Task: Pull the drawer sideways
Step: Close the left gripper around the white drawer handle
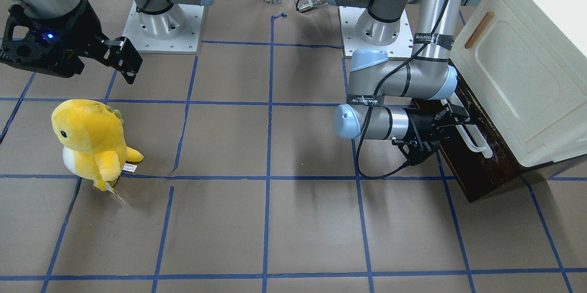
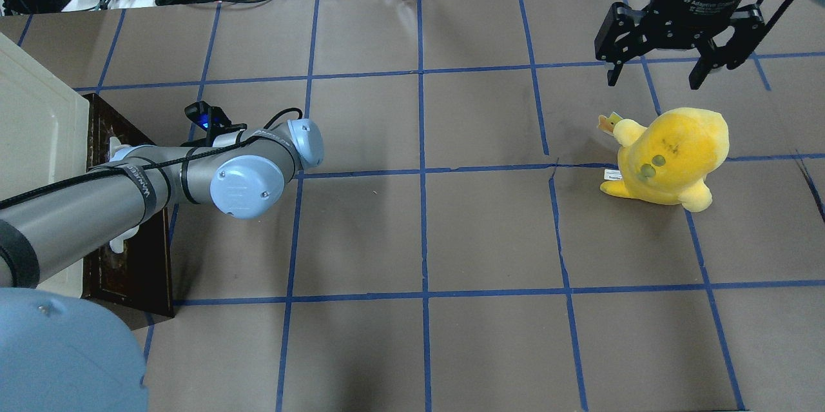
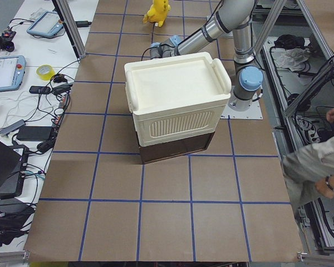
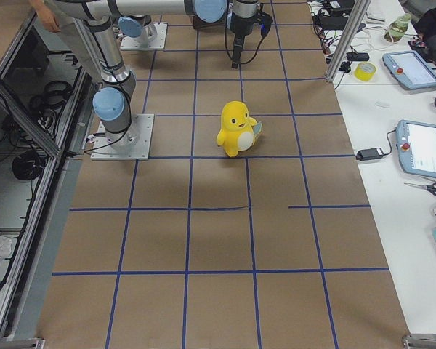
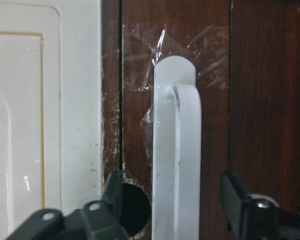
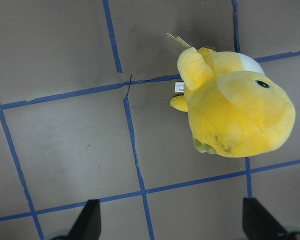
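Observation:
The drawer (image 1: 465,169) has a dark brown worn front and lies under the cream cabinet (image 1: 527,77) at the table's end. Its long white bar handle (image 5: 176,150) is taped on at the end. None of the drawer's inside shows. My left gripper (image 5: 172,205) is open, with one finger on each side of the handle and a gap on both sides. It reaches the drawer front sideways in the front-facing view (image 1: 467,121). My right gripper (image 2: 654,73) is open and empty, hanging above the table beyond the yellow plush (image 2: 670,154).
The yellow plush dinosaur (image 1: 89,141) stands on the brown paper on my right side, below the right wrist camera (image 6: 235,110). The cabinet has a panelled door with a small wooden handle (image 1: 479,29). Blue tape lines grid the table. Cables and devices lie along the far edge.

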Action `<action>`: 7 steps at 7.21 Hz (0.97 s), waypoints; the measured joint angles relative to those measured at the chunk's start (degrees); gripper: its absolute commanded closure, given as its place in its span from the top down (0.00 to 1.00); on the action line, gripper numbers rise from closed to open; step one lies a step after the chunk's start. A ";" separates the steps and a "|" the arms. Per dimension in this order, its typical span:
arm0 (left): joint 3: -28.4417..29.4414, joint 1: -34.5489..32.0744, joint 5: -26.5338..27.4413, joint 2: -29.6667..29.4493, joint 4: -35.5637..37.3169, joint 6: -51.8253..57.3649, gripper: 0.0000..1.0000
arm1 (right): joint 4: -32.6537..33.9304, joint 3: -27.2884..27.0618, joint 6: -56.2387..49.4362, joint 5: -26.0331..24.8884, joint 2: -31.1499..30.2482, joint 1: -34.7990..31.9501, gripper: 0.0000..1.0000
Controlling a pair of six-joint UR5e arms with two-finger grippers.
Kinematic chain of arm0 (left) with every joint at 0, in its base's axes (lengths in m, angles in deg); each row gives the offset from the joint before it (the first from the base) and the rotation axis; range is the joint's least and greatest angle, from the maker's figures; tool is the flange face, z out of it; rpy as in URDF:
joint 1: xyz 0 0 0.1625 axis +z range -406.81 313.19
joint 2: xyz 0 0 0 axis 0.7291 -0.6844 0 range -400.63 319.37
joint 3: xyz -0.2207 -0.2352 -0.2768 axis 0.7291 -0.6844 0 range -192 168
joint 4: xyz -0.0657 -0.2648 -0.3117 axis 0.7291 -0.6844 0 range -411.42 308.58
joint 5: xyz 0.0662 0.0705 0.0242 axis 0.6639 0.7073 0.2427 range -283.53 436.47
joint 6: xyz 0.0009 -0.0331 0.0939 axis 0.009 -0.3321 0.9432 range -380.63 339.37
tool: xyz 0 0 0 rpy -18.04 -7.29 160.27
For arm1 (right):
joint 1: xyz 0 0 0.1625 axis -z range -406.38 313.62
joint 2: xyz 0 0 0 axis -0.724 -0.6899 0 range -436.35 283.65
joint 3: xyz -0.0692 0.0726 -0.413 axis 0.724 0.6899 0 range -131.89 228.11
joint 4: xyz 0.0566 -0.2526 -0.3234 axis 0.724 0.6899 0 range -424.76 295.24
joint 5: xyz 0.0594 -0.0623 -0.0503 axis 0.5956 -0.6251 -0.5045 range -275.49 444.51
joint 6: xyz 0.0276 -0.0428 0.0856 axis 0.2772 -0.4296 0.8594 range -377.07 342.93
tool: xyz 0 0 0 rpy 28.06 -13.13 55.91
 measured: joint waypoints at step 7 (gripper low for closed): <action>0.08 0.02 -0.83 -0.04 0.04 -0.37 0.42 | 0.00 0.00 0.00 0.00 0.00 -0.01 1.00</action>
